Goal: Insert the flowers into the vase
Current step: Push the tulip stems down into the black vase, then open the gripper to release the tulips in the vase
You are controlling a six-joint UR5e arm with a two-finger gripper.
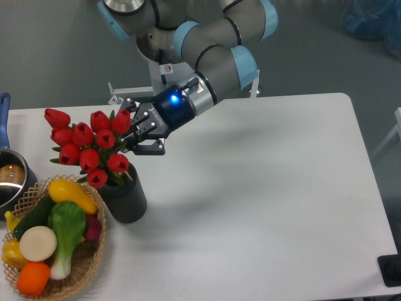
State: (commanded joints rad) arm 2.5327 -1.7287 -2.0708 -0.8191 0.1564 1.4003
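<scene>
The flowers (88,143), a bunch of red tulip buds with green leaves, lean to the left above the vase (127,199). Their lower end reaches down into its mouth. The vase is a dark ribbed cylinder standing upright on the white table, right of the basket. My gripper (130,138) comes in from the right, just above the vase mouth. Its fingers are closed on the stems and leaves at the right side of the bunch. The fingertips are partly hidden by buds and leaves.
A woven wicker basket (94,257) of toy vegetables touches the vase's left side. A steel pot (12,179) with a blue handle sits at the left edge. The white table (263,207) stretches to the right. The arm (213,56) reaches in from the back.
</scene>
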